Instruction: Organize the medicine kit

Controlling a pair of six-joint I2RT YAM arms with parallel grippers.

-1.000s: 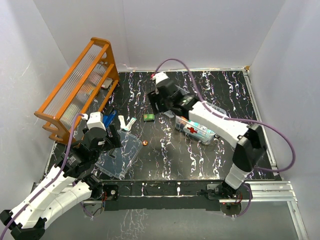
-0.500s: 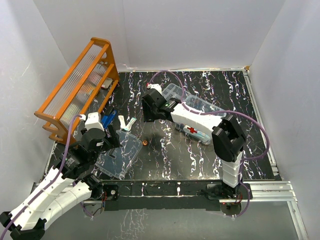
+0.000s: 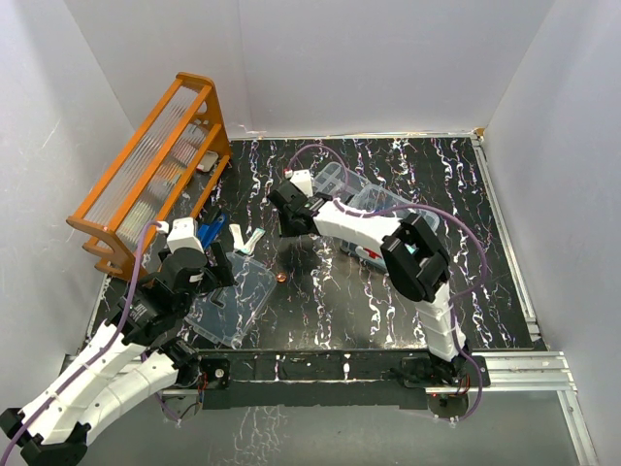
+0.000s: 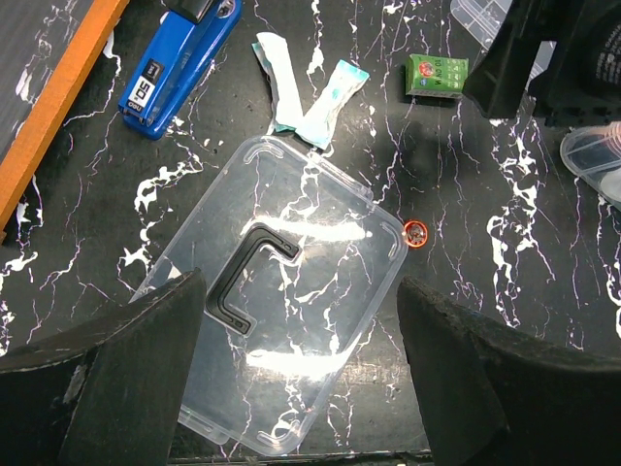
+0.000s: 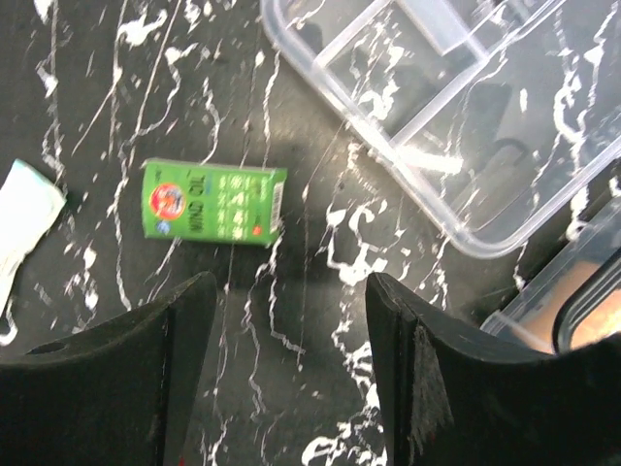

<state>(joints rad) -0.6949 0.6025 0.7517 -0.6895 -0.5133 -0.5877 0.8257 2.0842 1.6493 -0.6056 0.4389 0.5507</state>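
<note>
Left hand (image 4: 299,291), jaws wide and empty, hovers over the clear lid (image 4: 325,243). The lid lies flat on the surface (image 3: 330,311), dark handle (image 4: 247,277) up, framed by both fingers. At the lid's far edge lie two white packets (image 4: 310,92), with a blue stapler (image 4: 179,58) to their left. A small orange disc (image 4: 415,233) sits just beside the lid's right corner. Right hand (image 5: 291,291), jaws apart and empty, hangs over the green carton (image 5: 213,204), which lies just ahead of the fingertips. The clear tray (image 5: 437,126) is near the carton, to the right. A corner of the box (image 5: 568,291) shows beside the right finger.
</note>
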